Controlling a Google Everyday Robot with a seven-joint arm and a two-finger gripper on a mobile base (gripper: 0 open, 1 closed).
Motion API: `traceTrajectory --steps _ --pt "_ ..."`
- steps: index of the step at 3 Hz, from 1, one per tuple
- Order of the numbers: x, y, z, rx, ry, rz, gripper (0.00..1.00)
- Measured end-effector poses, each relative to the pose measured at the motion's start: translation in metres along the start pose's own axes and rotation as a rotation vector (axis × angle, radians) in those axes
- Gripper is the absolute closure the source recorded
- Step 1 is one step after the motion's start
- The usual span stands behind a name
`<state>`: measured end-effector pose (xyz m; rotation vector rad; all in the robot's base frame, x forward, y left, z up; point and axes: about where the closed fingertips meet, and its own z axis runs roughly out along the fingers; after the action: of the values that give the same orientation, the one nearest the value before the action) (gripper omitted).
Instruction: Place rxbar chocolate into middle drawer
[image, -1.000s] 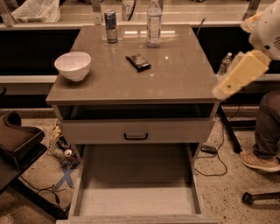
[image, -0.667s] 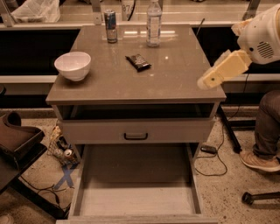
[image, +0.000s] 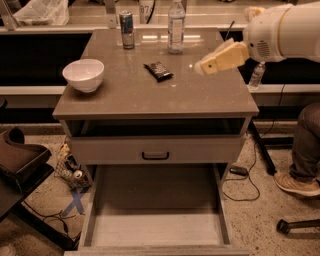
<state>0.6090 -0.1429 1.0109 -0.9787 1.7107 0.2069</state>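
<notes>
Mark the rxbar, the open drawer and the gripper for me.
rxbar (image: 158, 70): camera view, middle of the dark wrapper.
drawer (image: 155, 229): camera view, bare part of its pale floor.
gripper (image: 199, 68): camera view, its tip, hovering to the right of the rxbar.

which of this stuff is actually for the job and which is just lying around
For the job:
- rxbar chocolate, lying on the cabinet top
- middle drawer, pulled open
- gripper, hovering over the top, right of the bar

Just lying about:
- white bowl
- drink can
- water bottle
- drawer front with the dark handle
</notes>
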Motion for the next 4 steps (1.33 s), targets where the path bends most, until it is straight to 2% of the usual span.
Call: traceTrajectory --steps 1,2,3,4 --pt "-0.012 -0.016 0.000 0.070 -0.036 -0.002 0.00" --pt "-0.014 -0.015 0.003 0.070 -0.038 0.000 0.00" --pt "-0.025 -0.012 0.047 0.057 -0.105 0.044 0.00" --pt "-0.031 -0.013 0.127 0.055 -0.185 0.116 0.00"
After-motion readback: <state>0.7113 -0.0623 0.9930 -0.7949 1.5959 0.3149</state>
